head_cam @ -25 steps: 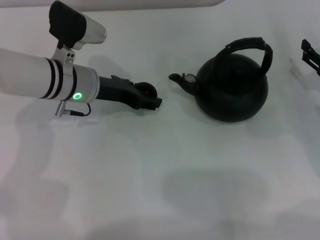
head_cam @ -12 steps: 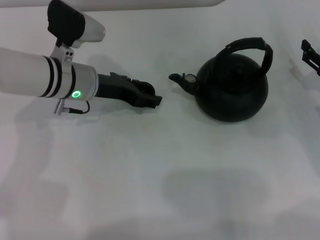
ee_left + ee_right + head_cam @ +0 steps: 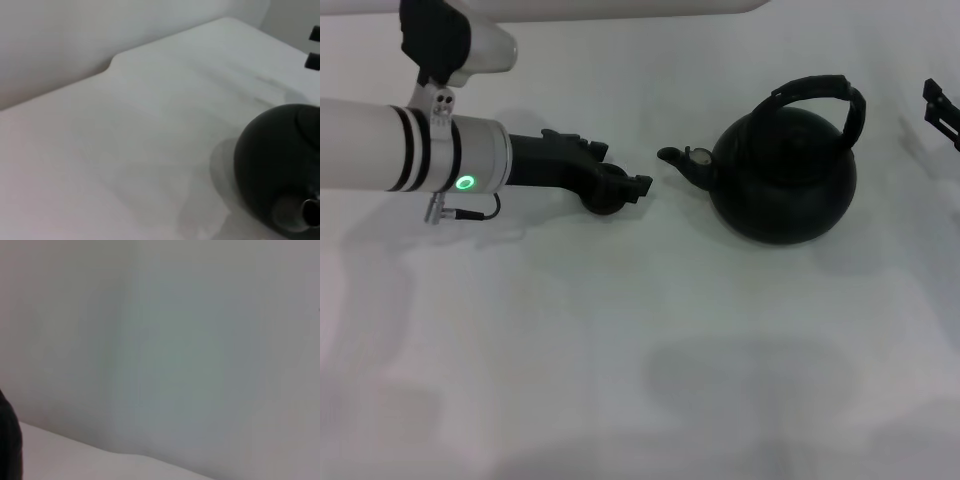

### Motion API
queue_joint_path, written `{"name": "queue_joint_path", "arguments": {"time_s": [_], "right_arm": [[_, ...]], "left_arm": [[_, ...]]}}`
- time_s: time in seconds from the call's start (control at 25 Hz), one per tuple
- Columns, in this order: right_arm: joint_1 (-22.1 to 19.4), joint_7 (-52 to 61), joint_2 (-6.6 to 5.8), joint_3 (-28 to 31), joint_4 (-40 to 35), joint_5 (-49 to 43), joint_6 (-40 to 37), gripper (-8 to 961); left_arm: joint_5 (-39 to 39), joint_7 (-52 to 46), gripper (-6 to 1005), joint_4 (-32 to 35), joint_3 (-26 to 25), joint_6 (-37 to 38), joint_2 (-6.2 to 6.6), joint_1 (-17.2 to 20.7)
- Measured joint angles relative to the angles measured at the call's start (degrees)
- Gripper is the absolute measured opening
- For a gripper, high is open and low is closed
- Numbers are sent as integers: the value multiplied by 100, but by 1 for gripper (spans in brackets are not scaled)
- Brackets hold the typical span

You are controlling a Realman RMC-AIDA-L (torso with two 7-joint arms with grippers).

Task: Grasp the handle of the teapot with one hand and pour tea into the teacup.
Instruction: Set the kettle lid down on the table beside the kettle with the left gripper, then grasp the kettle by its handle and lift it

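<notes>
While the teapot (image 3: pixel 782 178) sits unmoved toward the far right part of the white tabletop (image 3: pixel 640 340), the left arm (image 3: pixel 390 145) has risen a little and its wrist has rolled since half a second ago. The left gripper (image 3: pixel 625 190) now lies level with the spout (image 3: pixel 675 158), its black tip just short of it and not touching. The teacup (image 3: pixel 605 195) shows as a small dark round shape right at the fingers, more exposed than before; whether the fingers are clamped on it or merely beside it I cannot tell. The handle (image 3: pixel 820 95) arches untouched over the teapot.

At the right edge, only a dark sliver of the right gripper (image 3: pixel 940 108) shows, well apart from the teapot, its opening unreadable.

Only the left wrist view shows the teapot close up, round body and spout, plus the tabletop's far corner; the right wrist view gives blank wall.
</notes>
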Motion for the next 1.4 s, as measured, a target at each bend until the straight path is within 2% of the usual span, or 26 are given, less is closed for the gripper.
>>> {"name": "queue_joint_path", "arguments": {"time_s": [0.28, 0.48, 0.64, 0.8, 0.88, 0.96, 1.12, 1.24, 1.4], "right_arm": [[-34, 0, -3, 0, 24, -3, 34, 855], [-194, 11, -25, -1, 131, -30, 210, 856], [-534, 263, -75, -274, 647, -87, 224, 856], [-1015, 1305, -266, -800, 1698, -613, -129, 856], [-1369, 1930, -310, -840, 2493, -1225, -377, 855], [-1714, 2418, -265, -834, 3283, -1811, -712, 855], [-2415, 3535, -11, -959, 5067, -3493, -1680, 855], [-2730, 4337, -15, -1406, 5839, -4215, -2239, 855], [-2929, 4948, -21, -1730, 6359, -4817, -2493, 856]], "left_arm": [[-213, 139, 871, -821, 5, -150, 18, 632], [-467, 591, 871, -1471, -104, -210, 32, 1414], [-1206, 1407, 868, -1673, -349, -274, 31, 2001], [-2249, 2547, 865, -1465, -826, -648, 31, 2456], [-2559, 2891, 864, -1285, -1025, -778, 31, 2571], [-2722, 3171, 863, -1074, -1211, -924, 30, 2636], [-3055, 4001, 862, -593, -1495, -1342, 9, 2715], [-3616, 4831, 862, -114, -1530, -1667, 19, 2756], [-4148, 5724, 861, 369, -1697, -1965, 29, 2856]]}}
